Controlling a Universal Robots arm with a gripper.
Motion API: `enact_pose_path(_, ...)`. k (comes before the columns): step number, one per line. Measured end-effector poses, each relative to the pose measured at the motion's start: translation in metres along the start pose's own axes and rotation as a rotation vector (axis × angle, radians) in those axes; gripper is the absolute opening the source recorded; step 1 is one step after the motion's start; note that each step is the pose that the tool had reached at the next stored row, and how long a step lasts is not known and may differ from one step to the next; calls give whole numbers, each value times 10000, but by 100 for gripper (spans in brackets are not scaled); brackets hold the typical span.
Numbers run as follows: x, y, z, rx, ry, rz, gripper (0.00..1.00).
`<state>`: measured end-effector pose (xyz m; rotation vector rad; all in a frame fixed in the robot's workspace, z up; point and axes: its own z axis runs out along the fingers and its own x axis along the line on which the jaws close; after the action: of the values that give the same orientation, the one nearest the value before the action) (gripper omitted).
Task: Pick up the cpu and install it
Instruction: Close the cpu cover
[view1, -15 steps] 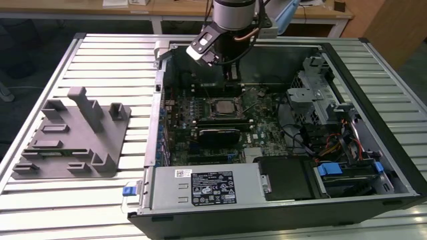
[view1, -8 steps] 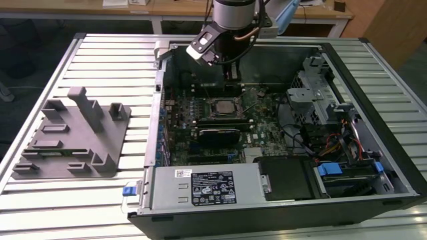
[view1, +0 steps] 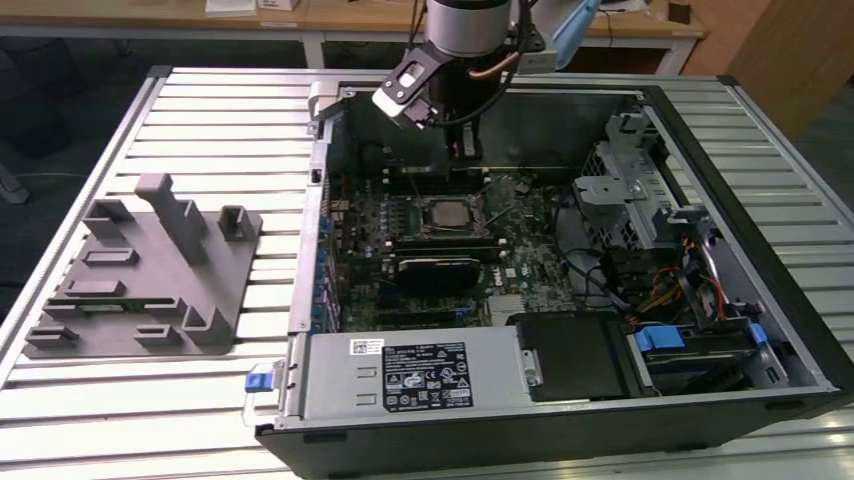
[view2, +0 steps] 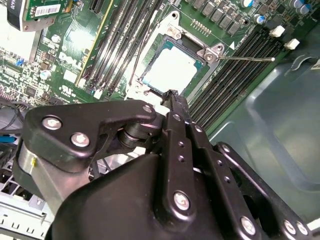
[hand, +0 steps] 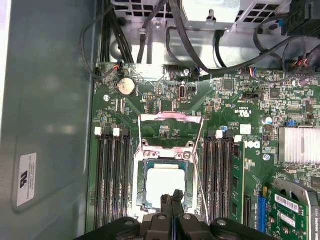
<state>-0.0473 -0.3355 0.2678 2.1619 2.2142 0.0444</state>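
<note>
The cpu (hand: 165, 185), a square chip with a silvery-white top, lies flat in the motherboard socket (hand: 141, 165) inside the open computer case. In the exterior view the cpu (view1: 443, 212) sits mid-board, and my gripper (view1: 463, 152) hangs above and slightly behind it. In both wrist views my gripper (hand: 172, 196) is shut, its two black fingers pressed together with nothing between them. The tip of the gripper (view2: 170, 94) hovers at the edge of the cpu (view2: 170, 70). The socket's metal load plate (hand: 170, 117) is flipped open.
The thin socket lever (view2: 245, 58) sticks out beside the socket. Memory slots (hand: 110, 175) flank it on both sides. The power supply (view1: 407, 375) and drive cage (view1: 641, 200) crowd the case. A grey fixture block (view1: 147, 270) lies on the slatted table at the exterior view's left.
</note>
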Motion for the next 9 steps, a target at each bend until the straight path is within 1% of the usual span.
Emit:
enact_pose_path(5, -1, 4, -76, -1, 1, 0, 11)
enact_pose_path(9, -1, 5, -83, -3, 4, 0, 11)
